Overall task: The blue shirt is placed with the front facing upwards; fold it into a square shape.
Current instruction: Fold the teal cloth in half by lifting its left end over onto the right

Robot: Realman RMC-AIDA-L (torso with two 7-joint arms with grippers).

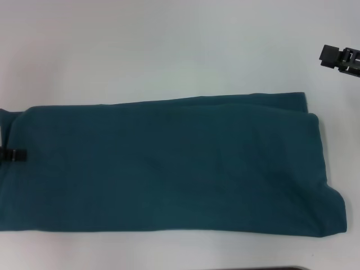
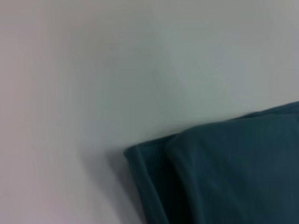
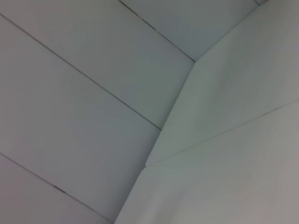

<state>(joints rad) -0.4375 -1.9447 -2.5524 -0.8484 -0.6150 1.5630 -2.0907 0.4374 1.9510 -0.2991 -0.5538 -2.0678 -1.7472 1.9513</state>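
**Shirt folded to a long band across the table**

The shirt [image 1: 169, 163] lies flat on the white table [image 1: 169, 50] as a wide, plain teal band with no print showing. Its near long edge runs close to the table's front edge. A wide stretch of bare table lies beyond its far edge. At the right end two layers overlap, the upper one rounded at the corner.

The left gripper [image 1: 12, 153] sits at the shirt's left end, cut off by the frame; whether it is open or holds cloth cannot be told. The right gripper [image 1: 341, 58] hangs over bare table just beyond the shirt's far right corner, its opening unclear too.

The left wrist view shows a layered shirt corner [image 2: 224, 172] with a hemmed edge. The right wrist view shows only pale panelled surfaces.
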